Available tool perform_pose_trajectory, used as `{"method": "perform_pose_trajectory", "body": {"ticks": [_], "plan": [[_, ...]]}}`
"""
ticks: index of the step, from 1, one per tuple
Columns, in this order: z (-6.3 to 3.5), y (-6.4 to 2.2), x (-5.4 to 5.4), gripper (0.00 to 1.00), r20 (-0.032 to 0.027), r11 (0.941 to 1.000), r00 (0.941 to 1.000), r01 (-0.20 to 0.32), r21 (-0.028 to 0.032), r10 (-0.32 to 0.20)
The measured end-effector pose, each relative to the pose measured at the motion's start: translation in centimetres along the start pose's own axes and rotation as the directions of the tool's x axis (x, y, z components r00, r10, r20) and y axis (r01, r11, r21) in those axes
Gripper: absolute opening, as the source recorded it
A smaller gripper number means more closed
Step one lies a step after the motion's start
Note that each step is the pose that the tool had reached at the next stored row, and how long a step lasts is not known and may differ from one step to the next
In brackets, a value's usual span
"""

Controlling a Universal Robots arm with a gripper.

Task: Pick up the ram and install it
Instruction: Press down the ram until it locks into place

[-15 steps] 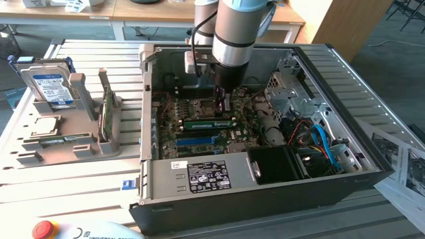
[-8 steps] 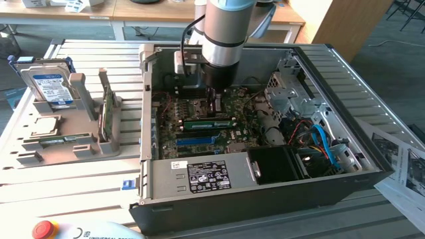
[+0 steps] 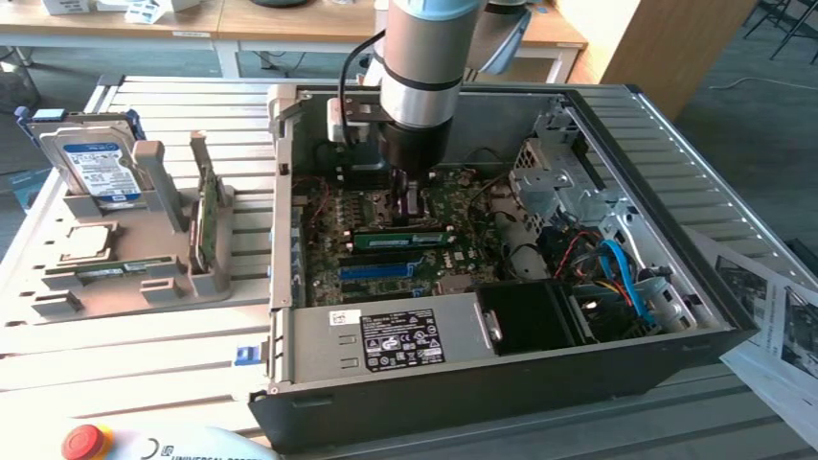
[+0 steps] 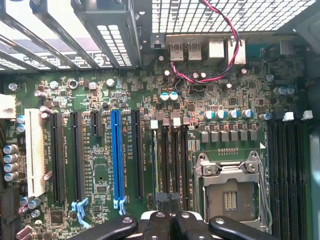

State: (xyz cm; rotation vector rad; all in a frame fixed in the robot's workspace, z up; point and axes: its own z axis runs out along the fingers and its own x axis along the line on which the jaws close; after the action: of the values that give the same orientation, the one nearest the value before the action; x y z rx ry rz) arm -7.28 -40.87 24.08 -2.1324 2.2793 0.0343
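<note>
The ram (image 3: 404, 236) is a thin green stick standing on edge in a slot of the motherboard (image 3: 383, 261), directly under the tip of the claw (image 3: 412, 203). The claw is shut narrow, its black fingers (image 4: 159, 220) pressed together above the row of dark memory slots (image 4: 172, 160). They do not pinch the top edge of the ram, but I cannot tell whether they touch it. Just beside the claw on the board are a long blue slot (image 4: 117, 155) on one side and the metal-framed processor socket (image 4: 227, 192) on the other. A red and black twisted wire (image 4: 200, 80) runs further off, near the ports by the case wall. Around the claw stands the open computer case (image 3: 511, 383), with its labelled power supply (image 3: 390, 340) at the near wall. Well away from the claw, outside the case, a grey tray (image 3: 77, 297) on the bench (image 3: 128, 359) holds an upright hard drive (image 3: 96, 168) and a green card (image 3: 202, 206) on edge.
</note>
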Motion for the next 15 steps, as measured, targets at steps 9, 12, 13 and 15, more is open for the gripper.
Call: {"method": "perform_pose_trajectory", "body": {"ticks": [9, 12, 13, 15], "plan": [[0.0, 0.02, 0.09, 0.11, 0.0001, 1.0, 1.0, 0.0, 0.0, 0.0], [0.01, 0.03, 0.11, 0.11, -0.0001, 1.0, 1.0, 0.0, -0.0001, 0.0], [0.03, 0.03, 0.11, 0.11, -0.0001, 1.0, 1.0, 0.0, 0.0, 0.0], [0.08, 0.03, 0.1, 0.11, 0.0, 1.0, 1.0, 0.0, 0.0, 0.0]]}}
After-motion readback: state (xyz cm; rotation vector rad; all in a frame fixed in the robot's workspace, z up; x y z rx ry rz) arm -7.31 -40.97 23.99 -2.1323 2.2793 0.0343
